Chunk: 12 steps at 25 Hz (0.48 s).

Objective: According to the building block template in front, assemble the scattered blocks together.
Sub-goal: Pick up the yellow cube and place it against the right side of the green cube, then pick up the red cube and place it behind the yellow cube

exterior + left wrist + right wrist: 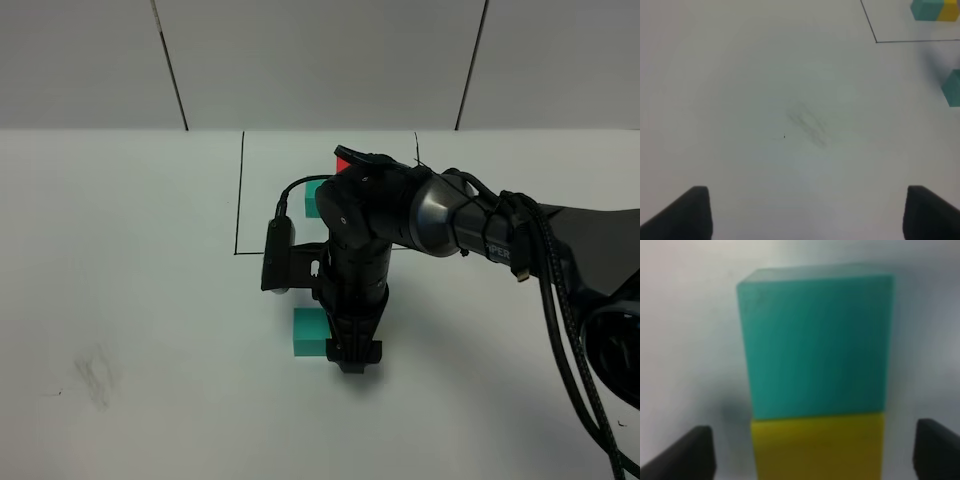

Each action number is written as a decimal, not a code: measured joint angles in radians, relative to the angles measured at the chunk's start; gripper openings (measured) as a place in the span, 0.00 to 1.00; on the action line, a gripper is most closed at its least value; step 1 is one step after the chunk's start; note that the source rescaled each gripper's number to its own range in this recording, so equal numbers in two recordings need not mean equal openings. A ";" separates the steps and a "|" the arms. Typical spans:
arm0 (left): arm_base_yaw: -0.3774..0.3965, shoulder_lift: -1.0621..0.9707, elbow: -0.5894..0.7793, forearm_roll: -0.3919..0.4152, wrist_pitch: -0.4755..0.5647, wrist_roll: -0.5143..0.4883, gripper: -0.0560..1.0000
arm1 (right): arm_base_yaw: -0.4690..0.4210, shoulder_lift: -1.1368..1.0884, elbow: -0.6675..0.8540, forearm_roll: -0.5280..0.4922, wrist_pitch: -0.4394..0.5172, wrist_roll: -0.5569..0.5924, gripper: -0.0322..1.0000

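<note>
The template sits inside a thin black outline (240, 190); its teal cube (316, 198) and red cube (343, 160) show, and its yellow cube is hidden behind my right arm. The left wrist view shows the template's teal (927, 9) and yellow (950, 12) cubes. The loose teal block (309, 332) lies in front of the outline and also shows in the left wrist view (953, 88). My right gripper (355, 362) points down right beside it. In the right wrist view the loose yellow block (817, 447) touches the teal block (815, 340) and lies between my open fingers (695, 452). No loose red block is in view. My left gripper (807, 215) is open and empty.
A grey smudge (95, 375) marks the white table at the front left, and also shows in the left wrist view (807, 122). The right arm and its black cables (560, 300) cross the right half of the table. A panelled wall (320, 60) stands behind the back edge.
</note>
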 joint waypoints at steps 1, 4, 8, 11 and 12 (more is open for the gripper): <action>0.000 0.000 0.000 0.000 0.000 0.000 0.72 | 0.000 -0.015 0.000 -0.007 -0.002 0.022 0.80; 0.000 0.000 0.000 0.000 0.000 0.000 0.72 | -0.001 -0.079 0.000 -0.040 0.008 0.119 0.82; 0.000 0.000 0.000 0.000 0.000 0.000 0.72 | -0.046 -0.168 0.007 -0.064 0.070 0.359 0.81; 0.000 0.000 0.000 0.000 0.000 0.000 0.72 | -0.118 -0.243 0.080 -0.098 0.077 0.551 0.80; 0.000 0.000 0.000 0.000 0.000 0.000 0.72 | -0.145 -0.274 0.113 -0.113 0.064 0.617 0.80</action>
